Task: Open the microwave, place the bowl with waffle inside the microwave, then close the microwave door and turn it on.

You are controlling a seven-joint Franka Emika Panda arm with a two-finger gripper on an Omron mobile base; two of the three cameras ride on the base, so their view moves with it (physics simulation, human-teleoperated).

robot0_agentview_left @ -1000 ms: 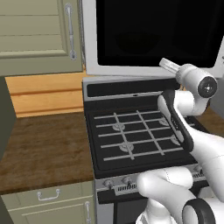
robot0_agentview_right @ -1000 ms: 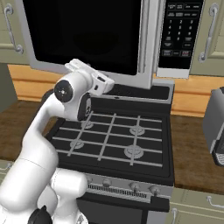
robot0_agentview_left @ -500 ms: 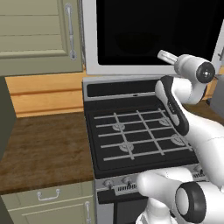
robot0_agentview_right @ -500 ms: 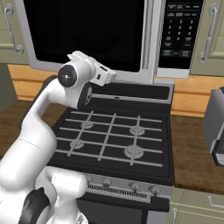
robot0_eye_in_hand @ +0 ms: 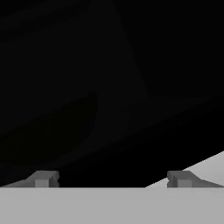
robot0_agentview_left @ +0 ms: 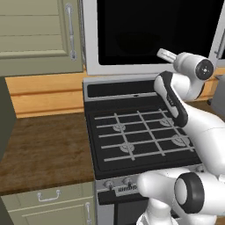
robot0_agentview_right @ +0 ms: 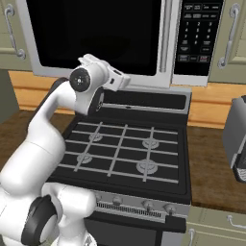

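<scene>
Olive cabinets (robot0_agentview_left: 37, 35) and a brown surface (robot0_agentview_left: 44, 149) flank the black stove (robot0_agentview_right: 125, 153). Above the stove hangs the microwave (robot0_agentview_right: 192, 79), silver-grey; its door (robot0_agentview_right: 96, 33), wide black glass with a vertical bar handle (robot0_agentview_right: 166, 36), is slightly ajar. Fingers (robot0_eye_in_hand: 111, 179) spread wide, empty, facing the glass

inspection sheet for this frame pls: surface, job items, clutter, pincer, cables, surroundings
surface: black gas stove, grates bare; brown wooden counters either side.
job's things: microwave above the stove; microwave door slightly ajar, its vertical bar handle untouched. Bowl: a faint dark shape behind the glass. Waffle: nothing seen.
clutter: nothing seen.
grippers: pincer open, holding nothing, facing the dark door glass.
cables: nothing seen.
surroundings: olive cabinets, a grey appliance on the right counter.
</scene>
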